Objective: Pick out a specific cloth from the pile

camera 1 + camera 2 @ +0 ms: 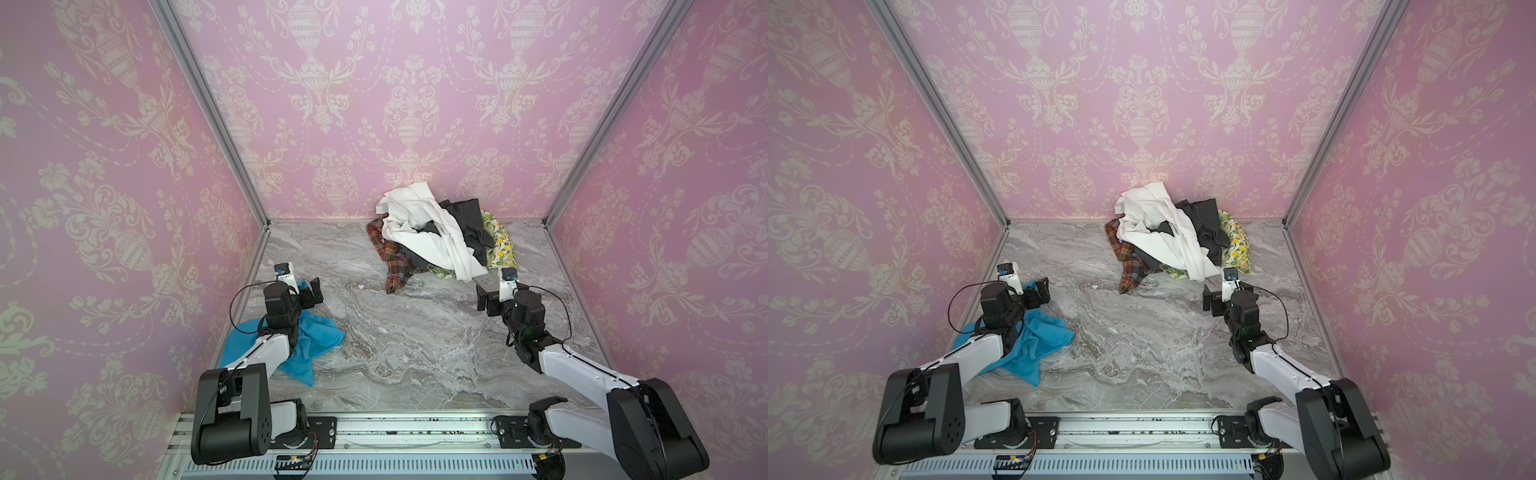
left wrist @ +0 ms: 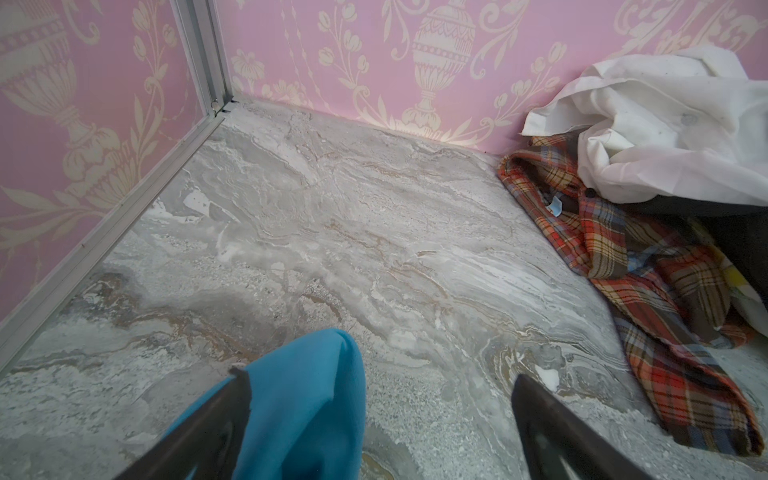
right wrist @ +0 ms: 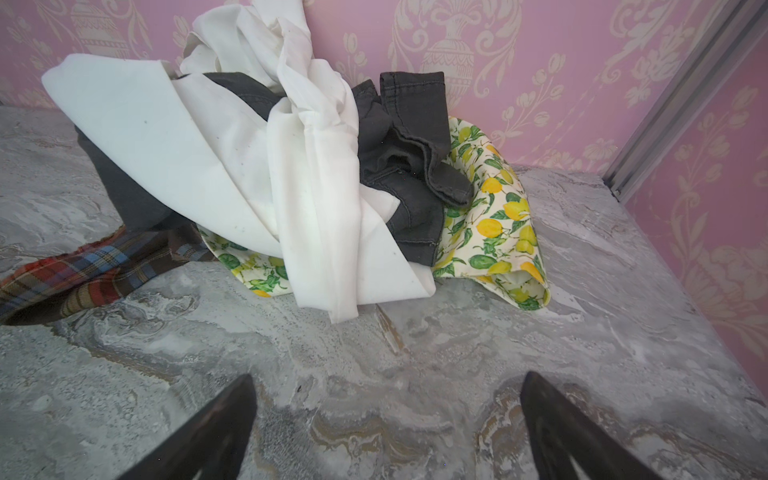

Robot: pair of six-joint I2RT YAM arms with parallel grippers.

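Cloth (image 2: 303,399) fold inside spread left hand (image 2: 380,374); right hand (image 3: 386,376) spread, facing pile (image 3: 291,166) against wall (image 3: 540,62).

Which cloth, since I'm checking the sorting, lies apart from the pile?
The turquoise-blue cloth, alone on the left under the left arm; the white, grey, plaid and lemon-print ones are heaped in the pile at the back.

The cloth (image 1: 320,338), plain turquoise-blue, lies crumpled and partly spread on the table (image 1: 415,332) at the near left, well apart from the pile (image 1: 436,241). The pile, a rumpled heap of white, dark grey, red-orange plaid and lemon-print fabrics, sits against the back wall (image 1: 374,124), the plaid trailing forward.
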